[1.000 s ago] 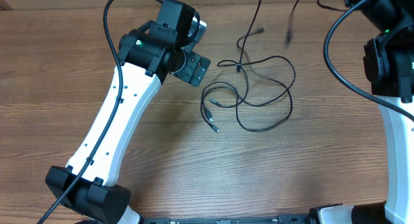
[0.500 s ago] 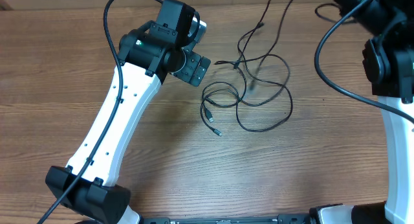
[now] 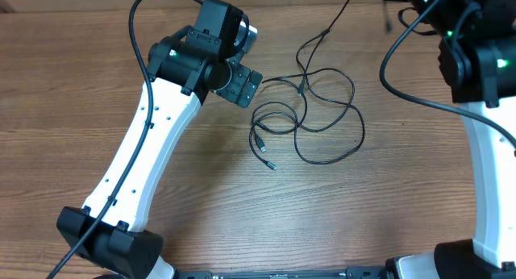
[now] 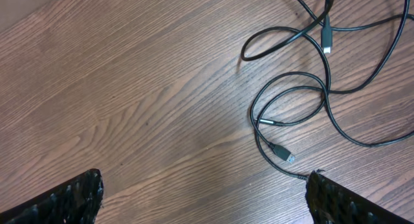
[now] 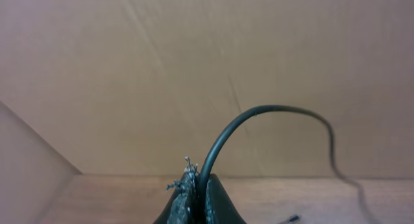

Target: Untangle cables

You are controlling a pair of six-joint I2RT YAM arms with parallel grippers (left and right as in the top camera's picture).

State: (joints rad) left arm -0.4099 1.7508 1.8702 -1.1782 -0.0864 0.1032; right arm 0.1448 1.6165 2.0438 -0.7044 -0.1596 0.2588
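Left gripper [image 3: 242, 84] released, jaws wide, hanging just left of the cables [image 3: 322, 122] and touching nothing. Cables lie in loose overlapping loops mid-worktop [image 3: 242, 214], with two plug ends [image 3: 270, 163] on the left side of the tangle. Right gripper [image 5: 193, 197] is clenched on one cable strand [image 5: 259, 110], raised at the far right edge. That strand runs up from the tangle toward it.

Left arm [image 3: 149, 146] reaches forward with left gripper [image 4: 206, 199] spread wide; right gripper [image 5: 194, 198] pinched tight
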